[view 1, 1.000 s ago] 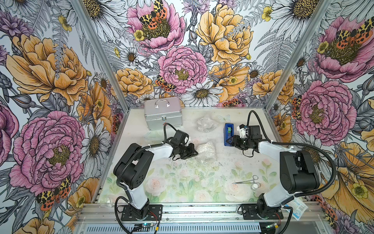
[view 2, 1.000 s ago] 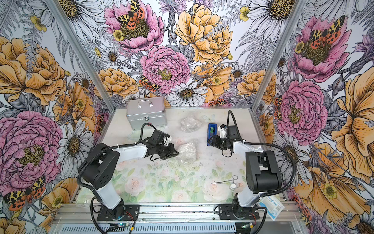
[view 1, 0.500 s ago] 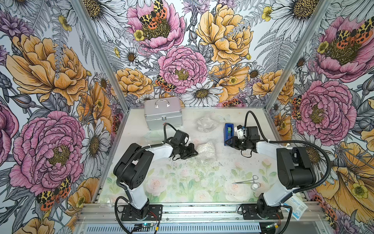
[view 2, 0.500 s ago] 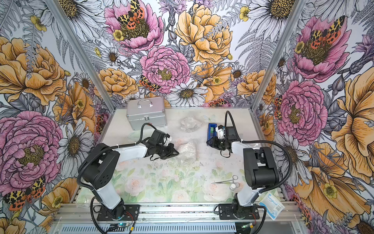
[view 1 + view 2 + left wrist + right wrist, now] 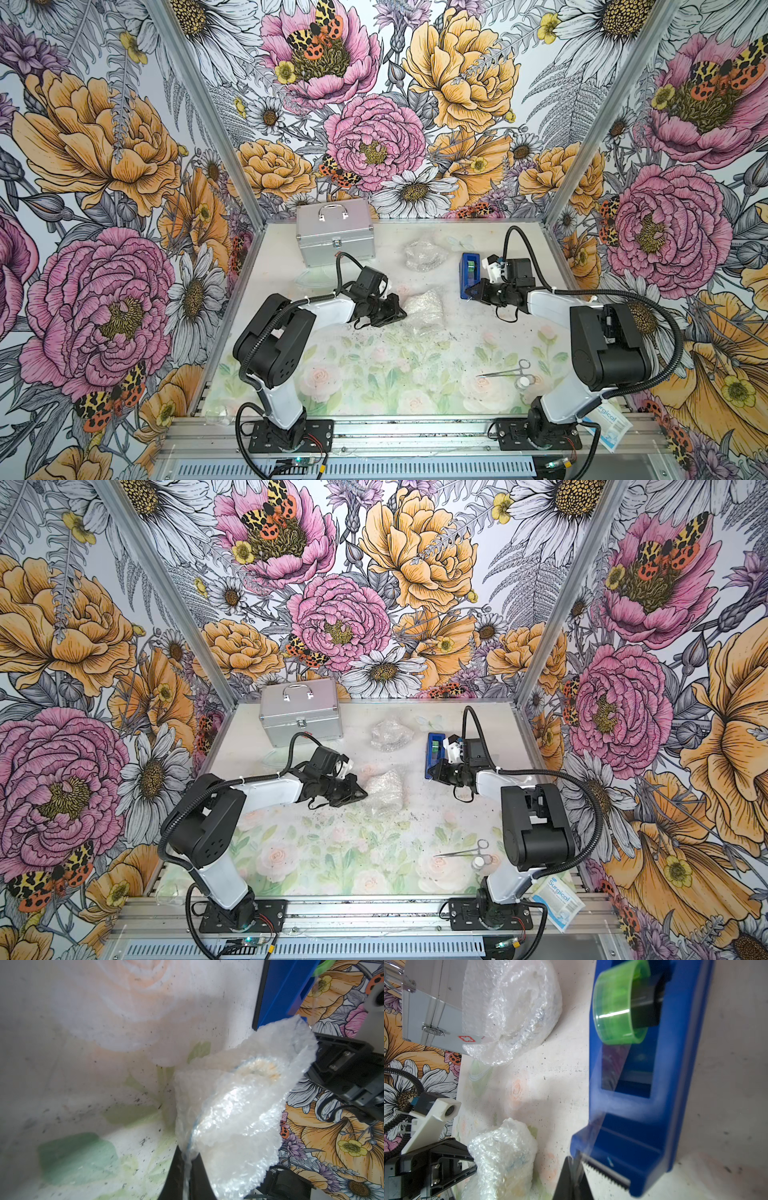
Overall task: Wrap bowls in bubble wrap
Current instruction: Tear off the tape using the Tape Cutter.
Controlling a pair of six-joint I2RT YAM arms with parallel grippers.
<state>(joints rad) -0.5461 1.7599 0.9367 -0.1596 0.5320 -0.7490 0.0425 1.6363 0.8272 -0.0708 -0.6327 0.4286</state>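
Pinching the bubble wrap (image 5: 239, 1105) around a bowl (image 5: 260, 1068) just short of the tape dispenser (image 5: 664, 1105), the left arm (image 5: 332, 307) has its jaws clenched, while the right arm (image 5: 544, 301), jaws clamped on the tape (image 5: 616, 1005) end at the dispenser's cutter, should pull slow and straight.

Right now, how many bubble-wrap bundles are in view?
2. The mid-table bundle, pinched by the left hand; the back bundle, between silver case and tape dispenser. Flat sheets may go unseen.

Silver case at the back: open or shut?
Shut. The silver case has its lid down flush in both top views, and the front latch looks fastened.
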